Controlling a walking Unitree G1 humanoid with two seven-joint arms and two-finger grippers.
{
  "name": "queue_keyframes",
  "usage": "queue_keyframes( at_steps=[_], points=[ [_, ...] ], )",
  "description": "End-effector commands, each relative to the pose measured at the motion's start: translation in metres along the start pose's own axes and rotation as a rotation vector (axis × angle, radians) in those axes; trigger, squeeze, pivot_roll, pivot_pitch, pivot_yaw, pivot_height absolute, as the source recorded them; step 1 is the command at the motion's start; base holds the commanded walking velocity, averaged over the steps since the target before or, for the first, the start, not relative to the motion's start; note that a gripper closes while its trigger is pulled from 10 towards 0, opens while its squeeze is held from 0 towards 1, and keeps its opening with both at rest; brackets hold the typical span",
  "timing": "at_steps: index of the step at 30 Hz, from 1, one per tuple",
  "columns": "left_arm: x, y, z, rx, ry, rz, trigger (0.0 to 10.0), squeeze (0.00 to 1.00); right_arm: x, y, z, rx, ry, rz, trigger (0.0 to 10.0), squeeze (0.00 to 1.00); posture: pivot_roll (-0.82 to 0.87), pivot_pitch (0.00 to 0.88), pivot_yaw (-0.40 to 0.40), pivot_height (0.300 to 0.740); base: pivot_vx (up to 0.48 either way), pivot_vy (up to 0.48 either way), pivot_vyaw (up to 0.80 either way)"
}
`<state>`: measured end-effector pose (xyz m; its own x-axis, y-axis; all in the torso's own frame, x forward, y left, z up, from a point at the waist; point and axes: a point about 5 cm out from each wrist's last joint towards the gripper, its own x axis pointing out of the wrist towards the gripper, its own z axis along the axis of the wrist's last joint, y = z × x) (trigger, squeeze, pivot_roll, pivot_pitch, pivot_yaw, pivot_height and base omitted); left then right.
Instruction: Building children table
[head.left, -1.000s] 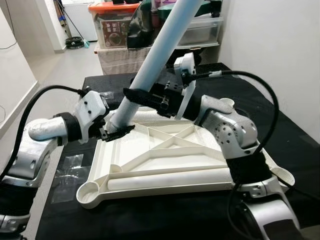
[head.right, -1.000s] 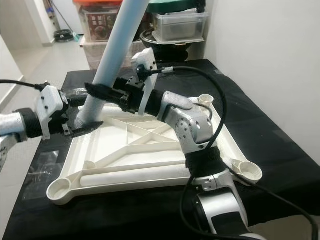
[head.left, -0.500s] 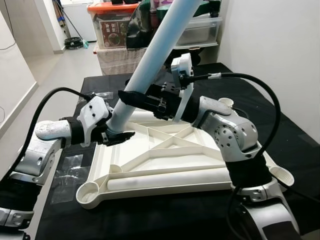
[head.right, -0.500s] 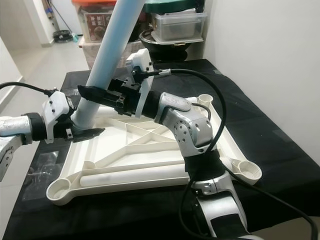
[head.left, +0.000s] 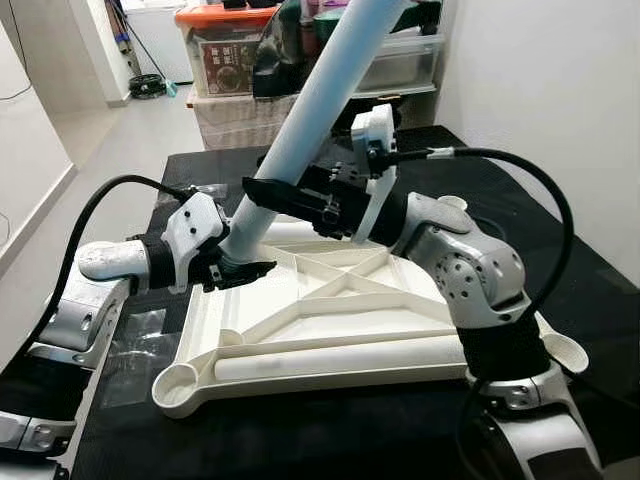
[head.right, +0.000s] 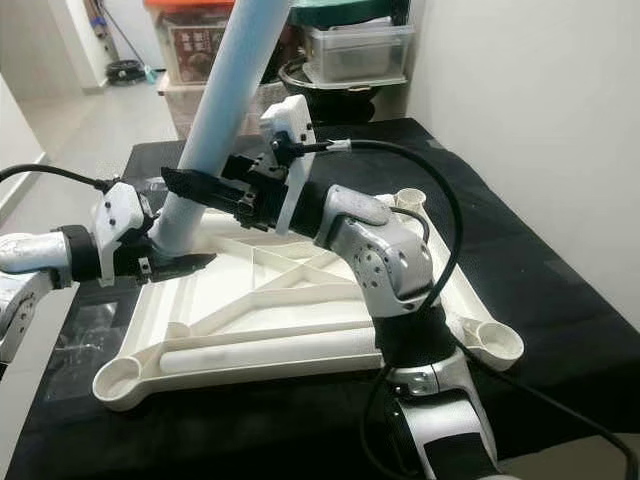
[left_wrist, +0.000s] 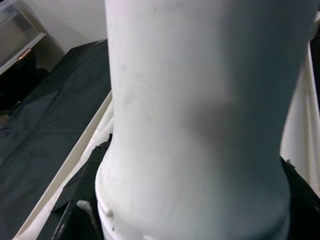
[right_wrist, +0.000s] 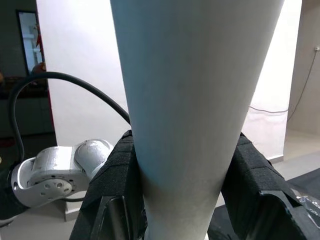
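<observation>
A black-covered table (head.left: 560, 250) carries the whole assembly. On it lies the cream children's tabletop (head.left: 330, 330), underside up, its ribs forming a triangle pattern and round leg sockets at its corners; the near-left socket (head.left: 178, 382) and the near-right socket (head.right: 498, 343) stand empty. A second cream leg (head.left: 340, 358) lies flat along the tabletop's near edge.

A pale blue table leg (head.left: 310, 130) is held tilted in the air above the tabletop's left part, its thick foot in the left pincer and its upper end leaning toward the storage boxes (head.left: 235, 55) behind the table.

The right pincer (head.left: 275, 192) is clamped on the table leg a little above the tabletop, one black finger (right_wrist: 112, 180) on each side of the tube, the silver arm reaching across the tabletop from its right side. The left pincer (head.left: 240, 268) is closed round the foot of the table leg above the tabletop's left part, fingers (left_wrist: 75, 197) against the leg's flared base.

A clear plastic bag (head.left: 135, 340) lies on the table just left of the tabletop.
</observation>
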<state>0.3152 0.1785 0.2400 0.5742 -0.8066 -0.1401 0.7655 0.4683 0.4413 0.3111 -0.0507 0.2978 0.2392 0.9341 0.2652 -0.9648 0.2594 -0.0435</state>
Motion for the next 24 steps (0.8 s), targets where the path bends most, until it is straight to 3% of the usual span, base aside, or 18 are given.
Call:
queue_keyframes(
  at_steps=[1,2,3,4,13,14,18,21,22,24],
  points=[
    [0.002,0.000,0.012,0.011,-0.055,-0.023,10.0,0.00,0.007,0.006,-0.004,0.031,0.006,0.031,0.0,0.00,-0.03,0.000,0.024,0.740,0.000,0.000,0.00],
    [0.003,-0.002,0.013,0.011,-0.062,-0.033,10.0,0.00,0.007,0.005,-0.004,0.037,0.000,0.019,0.0,0.00,-0.03,0.000,0.024,0.740,0.000,0.000,0.00],
    [0.003,-0.002,0.013,0.009,-0.067,-0.032,10.0,0.00,0.007,0.004,-0.003,0.042,-0.009,0.010,7.3,0.00,-0.03,0.000,0.024,0.740,0.000,0.000,0.00],
    [0.002,-0.002,0.013,0.009,-0.068,-0.030,10.0,0.00,0.008,0.003,-0.001,0.063,-0.029,0.000,10.0,1.00,-0.03,0.000,0.024,0.740,0.000,0.000,0.00],
    [0.005,-0.008,0.025,-0.051,-0.144,-0.081,10.0,0.00,0.006,0.004,-0.001,0.116,-0.088,-0.005,10.0,1.00,-0.03,0.000,0.015,0.740,0.000,0.000,0.00],
    [0.008,-0.016,0.034,-0.122,-0.203,-0.141,10.0,0.00,0.005,0.001,0.002,0.160,-0.143,-0.023,10.0,0.00,-0.03,0.000,0.015,0.740,0.000,0.000,0.00],
    [0.009,-0.019,0.036,-0.149,-0.223,-0.161,10.0,0.00,0.005,0.000,0.003,0.182,-0.173,-0.032,10.0,0.00,-0.03,0.000,0.015,0.740,0.000,0.000,0.00],
    [0.013,-0.029,0.031,-0.222,-0.234,-0.189,10.0,0.00,0.006,0.001,0.011,0.201,-0.268,-0.049,10.0,0.00,-0.03,0.000,0.020,0.740,0.000,0.000,0.00],
    [0.013,-0.032,0.030,-0.234,-0.232,-0.199,10.0,0.00,0.007,0.004,0.010,0.198,-0.270,-0.037,7.1,0.00,-0.03,0.000,0.019,0.740,0.000,0.000,0.00],
    [0.014,-0.034,0.029,-0.238,-0.229,-0.206,10.0,0.00,0.007,0.008,0.006,0.196,-0.259,-0.021,6.9,0.00,-0.03,0.000,0.018,0.740,0.000,0.000,0.00]
  ],
)
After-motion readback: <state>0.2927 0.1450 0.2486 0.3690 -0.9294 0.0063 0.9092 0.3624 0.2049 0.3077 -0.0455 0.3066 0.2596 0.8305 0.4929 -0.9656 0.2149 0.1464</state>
